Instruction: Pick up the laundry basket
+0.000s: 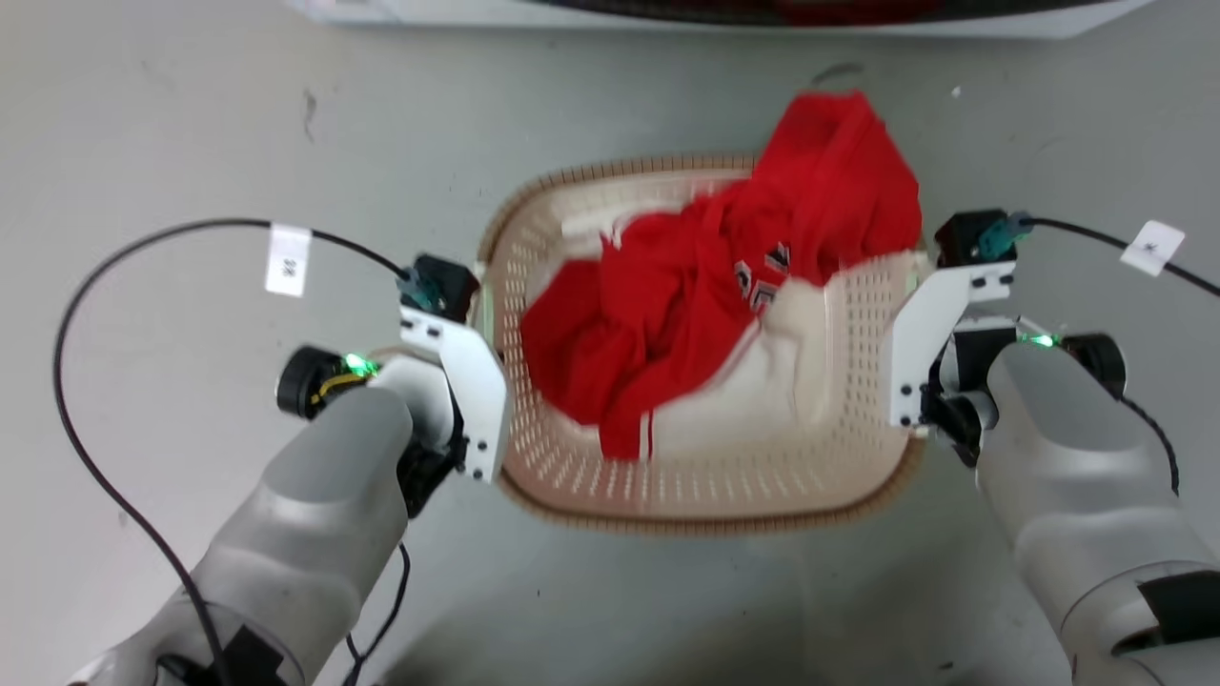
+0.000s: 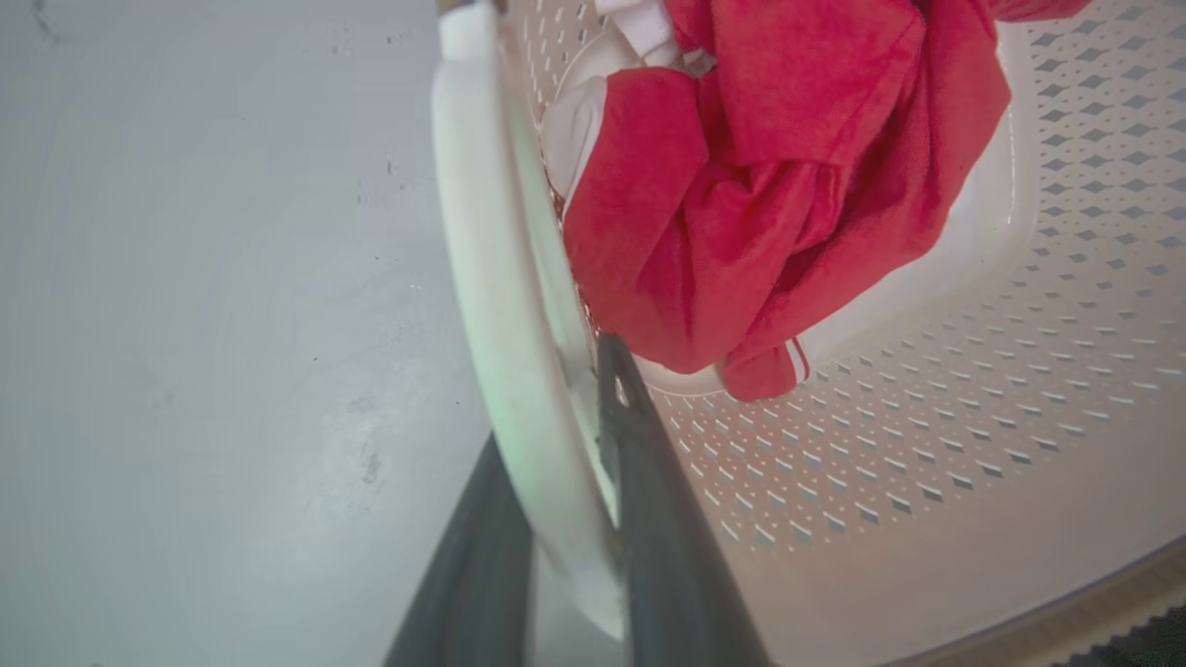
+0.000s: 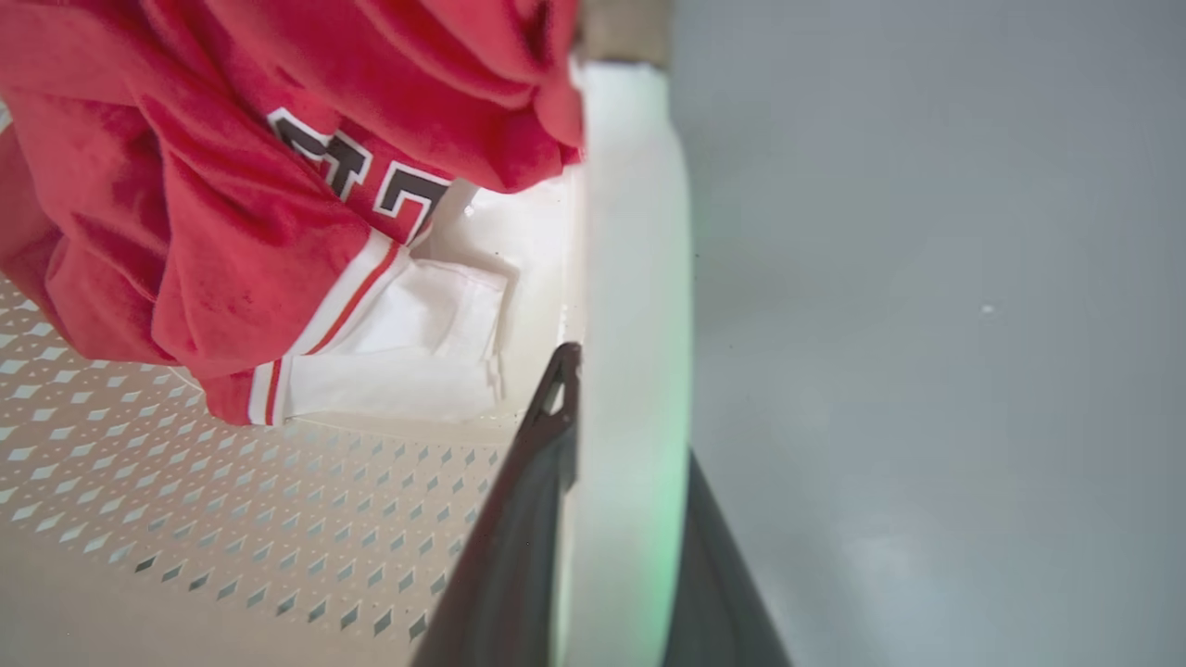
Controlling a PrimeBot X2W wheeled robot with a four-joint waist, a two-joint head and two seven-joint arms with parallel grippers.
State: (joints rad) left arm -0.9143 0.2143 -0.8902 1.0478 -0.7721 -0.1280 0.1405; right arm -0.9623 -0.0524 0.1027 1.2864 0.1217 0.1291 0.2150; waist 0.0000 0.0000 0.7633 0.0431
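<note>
laundry basket [image 1: 705, 500]: being lifted off the floor [image 1: 191, 143], between both arms
left gripper [image 2: 551, 408]: fingers clamp the left handle [image 2: 491, 259]
right gripper [image 3: 630, 408]: fingers clamp the right handle [image 3: 635, 232]; paired for a level lift

A smooth, pale grey floor [image 1: 191, 124] spreads under soft, even light, seen from above. A dark scuff [image 1: 308, 112] marks it at the upper left of the head view. A faint curved smudge [image 1: 839, 72] lies farther along, and a small white speck [image 1: 956, 92] sits toward the upper right. Along the top edge runs the white edge of a large unit [image 1: 429, 11], with a dark band and a patch of red set into it. A soft shadow [image 1: 591, 629] darkens the floor at the bottom. In the left wrist view, small dark flecks [image 2: 371, 468] dot the same grey surface.
</note>
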